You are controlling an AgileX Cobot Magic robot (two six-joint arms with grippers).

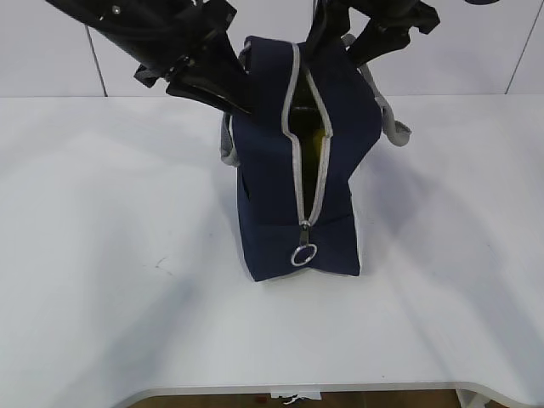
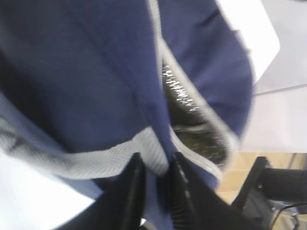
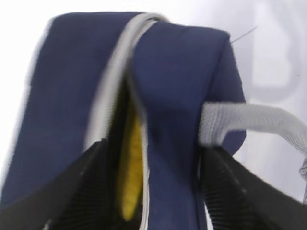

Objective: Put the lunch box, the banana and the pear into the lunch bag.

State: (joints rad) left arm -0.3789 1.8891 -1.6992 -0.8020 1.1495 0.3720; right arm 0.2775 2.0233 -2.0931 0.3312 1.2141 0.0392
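A: Since the boxy navy-blue fabric lunch bag (image 1: 293,170) is soft, take it by the grey zipper edging or strap (the walls sag).

B: Noted. It stands mid white counter (image 1: 102,255), zip part open. Left gripper (image 2: 156,191) pinches the grey edge between near-closed jaws; right gripper (image 3: 151,191) straddles the other flap, jaws spread wide, not clamping.

A: Contents?

B: Something yellow (image 3: 130,163) inside, banana or pear, can't tell. Lunch box not visible.
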